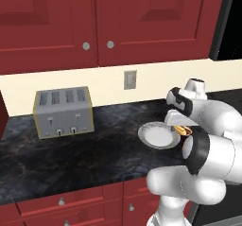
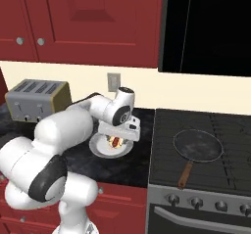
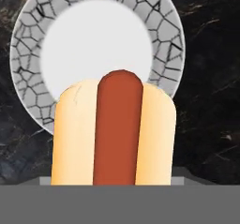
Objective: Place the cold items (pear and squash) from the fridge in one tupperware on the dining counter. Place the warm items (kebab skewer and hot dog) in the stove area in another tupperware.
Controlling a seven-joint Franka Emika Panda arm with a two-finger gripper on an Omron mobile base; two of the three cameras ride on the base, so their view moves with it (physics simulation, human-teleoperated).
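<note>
Fingers [image 3: 190, 175] flank hot dog [image 3: 115, 129] — over plate [image 3: 164, 35].

I am finding no readable text, label, brand or number anywhere; the toaster [image 1: 63, 111], the wall outlet [image 1: 130, 79] and the stove knobs [image 2: 196, 201] are showing none.

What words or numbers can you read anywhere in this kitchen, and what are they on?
None: no word, number or brand can be read anywhere.
The toaster has levers and knobs on its front but no readable marks.
The stove knobs carry no readable marks.
The wall outlet is blank.
The plate has a cracked pattern on its rim, not writing.
The hot dog has no label.
</note>
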